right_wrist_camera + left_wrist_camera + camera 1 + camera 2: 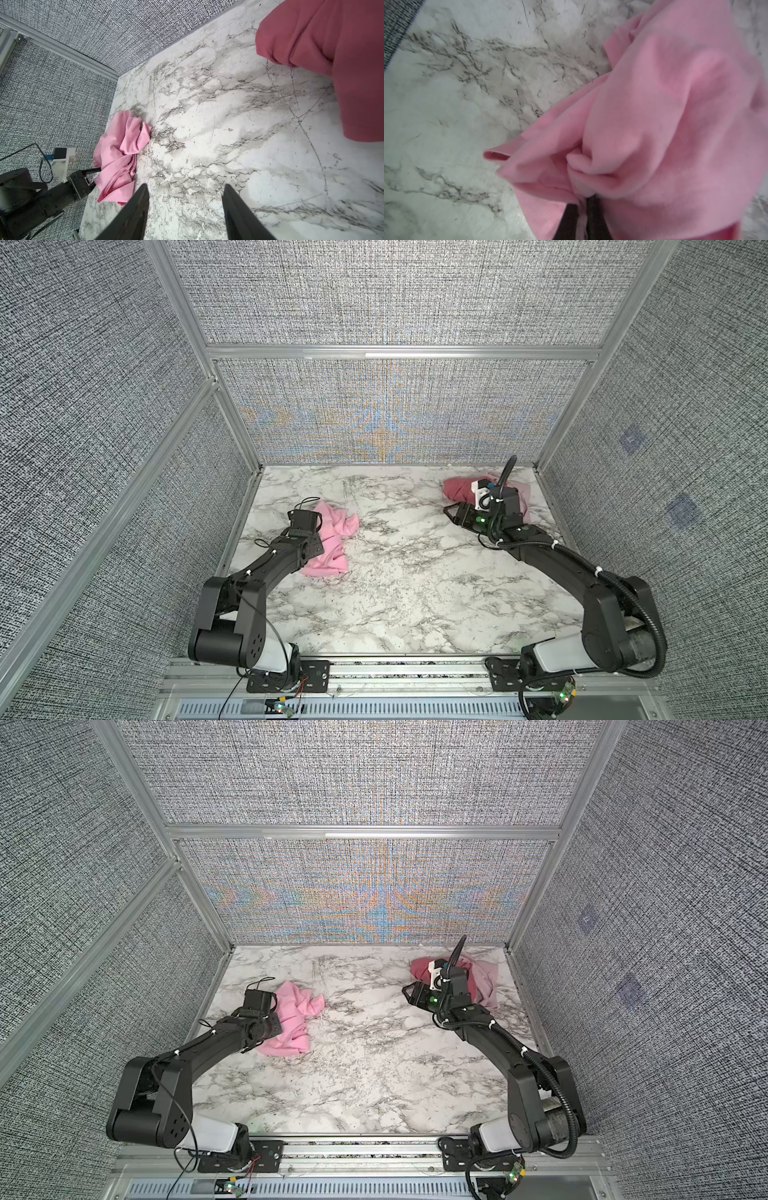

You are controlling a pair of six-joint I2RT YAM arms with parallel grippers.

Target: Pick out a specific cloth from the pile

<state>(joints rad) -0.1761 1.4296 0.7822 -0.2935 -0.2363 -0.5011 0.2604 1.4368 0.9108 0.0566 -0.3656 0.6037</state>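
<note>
The cloth point(336, 531) lies at 9 o'clock on the table point(415, 593), well apart from the pile point(457, 489) at 1, its long axis running 12 to 6. My left claw point(584, 202) is nearest, with a fold between its jaws; whether it is clamped or letting go, I cannot tell. My right claw point(186, 187) gapes empty.

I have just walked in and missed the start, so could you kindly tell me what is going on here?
The left arm's claw is at the bright pink cloth, which lies crumpled on the left of the marble table, well apart from the pile in the far right corner. A fold sits between its fingers, though whether it grips cannot be told. The right claw hangs open and empty over bare marble beside the pile's rose-red cloth.
</note>
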